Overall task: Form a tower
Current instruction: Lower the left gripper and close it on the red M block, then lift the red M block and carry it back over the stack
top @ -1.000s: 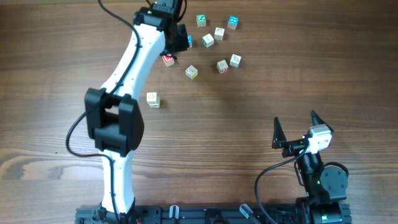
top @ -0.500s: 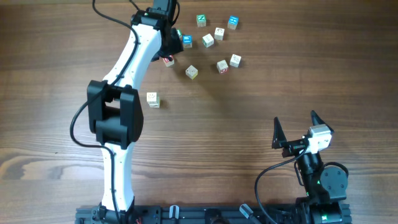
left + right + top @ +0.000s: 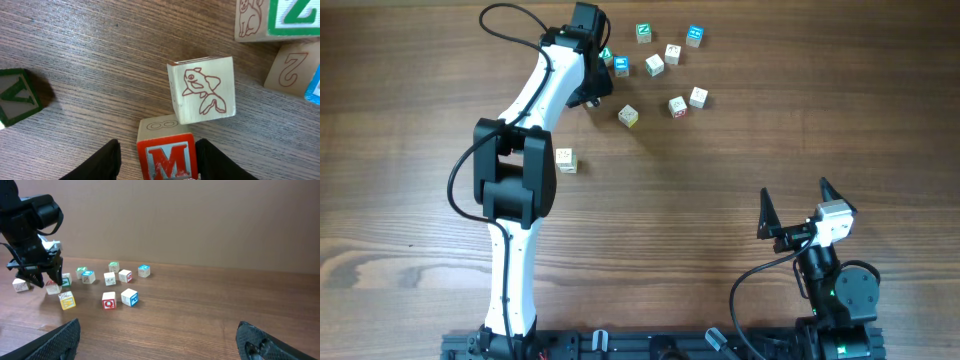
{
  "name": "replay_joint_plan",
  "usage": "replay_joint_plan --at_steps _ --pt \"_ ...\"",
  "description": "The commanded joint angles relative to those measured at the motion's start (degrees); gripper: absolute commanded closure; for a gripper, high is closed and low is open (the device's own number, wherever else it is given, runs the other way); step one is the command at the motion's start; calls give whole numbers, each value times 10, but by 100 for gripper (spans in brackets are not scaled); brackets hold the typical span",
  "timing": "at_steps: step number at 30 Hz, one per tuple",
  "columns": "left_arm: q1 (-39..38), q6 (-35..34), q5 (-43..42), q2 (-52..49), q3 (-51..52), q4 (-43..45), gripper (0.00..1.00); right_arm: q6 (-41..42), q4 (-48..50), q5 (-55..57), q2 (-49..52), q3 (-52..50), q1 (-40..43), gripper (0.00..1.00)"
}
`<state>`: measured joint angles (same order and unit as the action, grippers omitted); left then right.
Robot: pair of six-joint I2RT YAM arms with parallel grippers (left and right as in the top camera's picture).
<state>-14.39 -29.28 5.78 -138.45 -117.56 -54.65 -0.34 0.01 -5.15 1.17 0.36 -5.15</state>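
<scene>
A two-cube tower shows beside the left arm. My left gripper (image 3: 592,95) (image 3: 158,150) is down at the table's far side with a red M cube (image 3: 167,157) between its jaws. The right finger (image 3: 210,160) touches the cube. A gap shows between the cube and the left finger (image 3: 107,160), so the gripper is open. From overhead the cube is hidden under the gripper. A cream cube with a red fish drawing (image 3: 202,90) lies just beyond it. My right gripper (image 3: 795,192) (image 3: 160,340) is open and empty near the front right.
Several loose cubes are scattered at the far side: a green one (image 3: 643,33), blue ones (image 3: 694,36) (image 3: 621,67), a red Q cube (image 3: 108,300) and a yellow one (image 3: 628,116). A stack of two cubes sits apart beside the left arm.
My left gripper has moved nearer, from beside the blue cube to over the red M cube, which now sits between its jaws. The right arm has not moved.
</scene>
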Motion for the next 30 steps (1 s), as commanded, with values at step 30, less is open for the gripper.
replay_joint_plan --at_steps 30 --pt "2 64 3 337 1 -261 71 -8 3 -9 -2 -1 2 0"
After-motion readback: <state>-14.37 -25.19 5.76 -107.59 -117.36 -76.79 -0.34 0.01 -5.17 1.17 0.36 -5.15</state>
